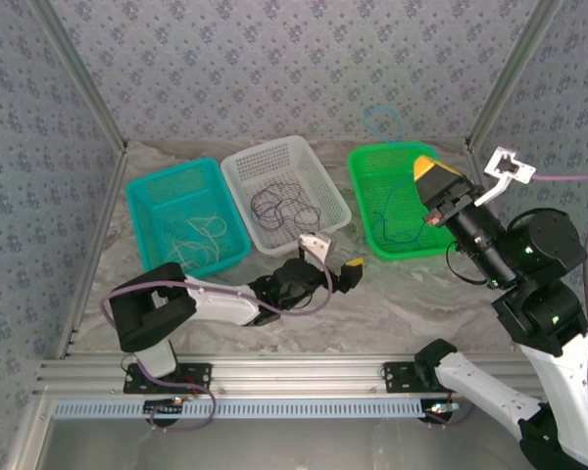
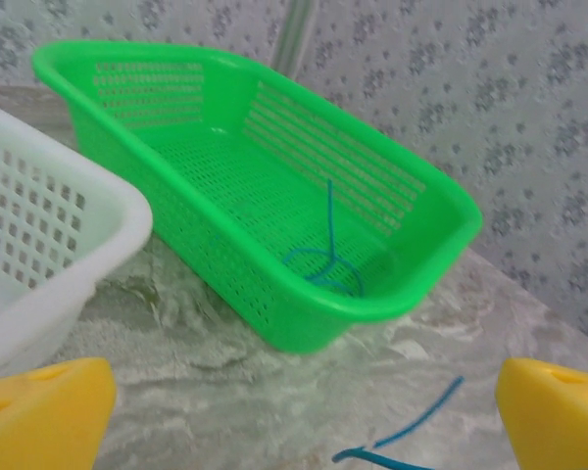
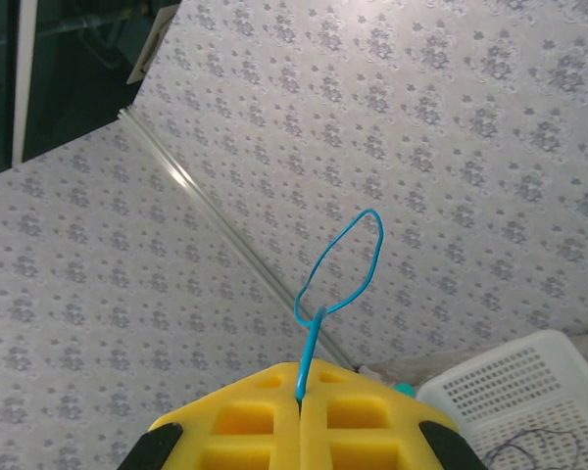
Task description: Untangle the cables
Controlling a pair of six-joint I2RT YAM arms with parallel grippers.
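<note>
The right gripper's (image 3: 300, 392) fingers are closed on the blue cable (image 3: 311, 348), held above the green basket (image 2: 216, 264), out of which it rises. A blue end (image 2: 418, 415) is seen on the tabletop (image 2: 225, 392), just ahead of the left gripper's (image 2: 299, 421) wide-spread fingers.

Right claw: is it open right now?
No, the right claw is shut on the blue cable, which loops up above it.

teal basket (image 1: 167, 173), white basket (image 1: 265, 147), green basket (image 1: 367, 208) — marbled table (image 1: 392, 313)
</note>
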